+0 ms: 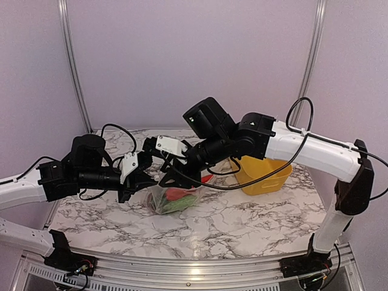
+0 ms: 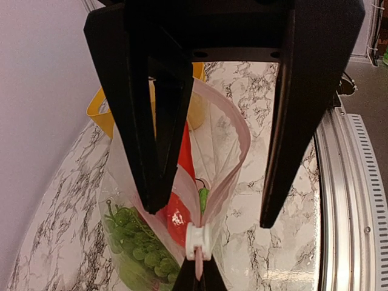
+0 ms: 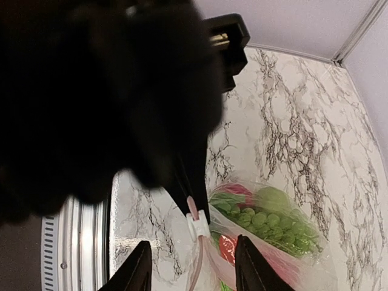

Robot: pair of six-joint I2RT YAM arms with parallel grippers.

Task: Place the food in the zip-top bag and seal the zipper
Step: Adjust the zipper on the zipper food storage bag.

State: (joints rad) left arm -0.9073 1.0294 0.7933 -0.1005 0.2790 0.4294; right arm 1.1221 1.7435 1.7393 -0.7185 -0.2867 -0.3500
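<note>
- The right gripper (image 2: 212, 213) has its fingers (image 2: 151, 121) spread apart and clamped on nothing. They point along the hanging zip-top bag (image 2: 225, 151), one finger to each side of its mouth.
- Between those fingers the pale pink zipper (image 2: 244, 136) bows open in a loop. One lip runs behind one fingertip, and it cannot be told whether it touches there.
- The white slider (image 2: 198, 240) sits at the end of the loop, midway between the right gripper's fingertips and just past them.
- The food (image 2: 142, 251) lies inside the bag, beyond the fingertips. It includes a knobbly green bunch and a long red-orange piece (image 2: 187, 151) reaching up toward the mouth.
- The left gripper (image 3: 194, 206) has its fingers closed together on the zipper's end, right beside the slider, facing the right gripper's tips.
- The bag hangs beneath both pairs of fingers over the marble table (image 1: 254, 224).
- The yellow basket (image 1: 265, 177) stands well to the right of the right gripper's fingers.
</note>
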